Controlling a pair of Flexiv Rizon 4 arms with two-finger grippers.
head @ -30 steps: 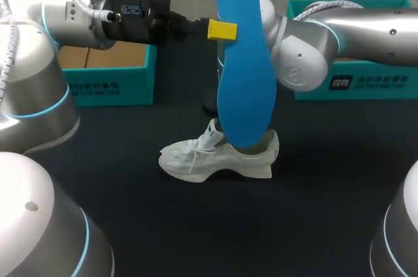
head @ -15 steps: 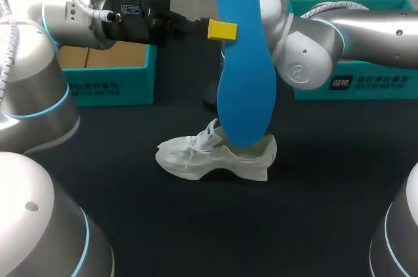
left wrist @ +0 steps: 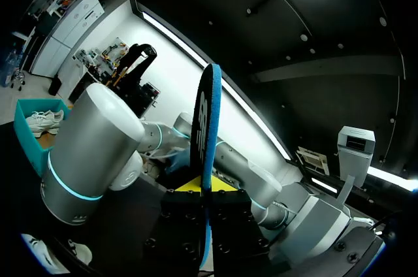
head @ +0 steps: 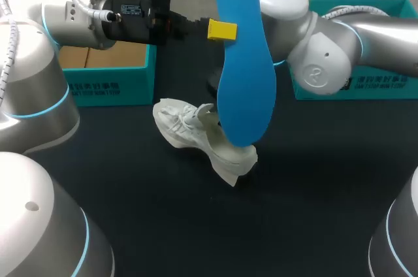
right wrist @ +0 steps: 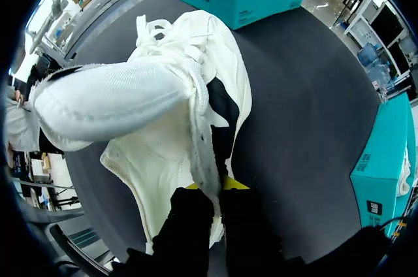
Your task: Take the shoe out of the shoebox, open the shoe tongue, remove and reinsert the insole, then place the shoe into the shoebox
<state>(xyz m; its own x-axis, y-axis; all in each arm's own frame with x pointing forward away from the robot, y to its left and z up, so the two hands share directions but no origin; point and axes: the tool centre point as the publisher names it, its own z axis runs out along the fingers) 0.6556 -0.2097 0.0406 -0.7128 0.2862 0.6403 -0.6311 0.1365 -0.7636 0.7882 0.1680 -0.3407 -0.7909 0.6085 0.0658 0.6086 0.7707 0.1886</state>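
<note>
The blue insole (head: pixel 245 81) stands upright in the air, clamped in the left gripper (head: pixel 222 31), its lower end just over the white shoe (head: pixel 189 130), which is tilted at mid-table (head: pixel 313 192). The right gripper (right wrist: pixel 209 187) pinches only a thin edge of the shoe's opening. That fabric could slip out or the shoe could twist, and the insole might then buckle against the rim.

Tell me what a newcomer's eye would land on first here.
A bright blue foam insole stands upright above the middle of the black table, clamped in the left arm's jaws. Just below it, the white mesh sneaker is tilted, its collar edge pinched in the right arm's jaws. A teal cardboard shoebox sits far left, another far right.
</note>
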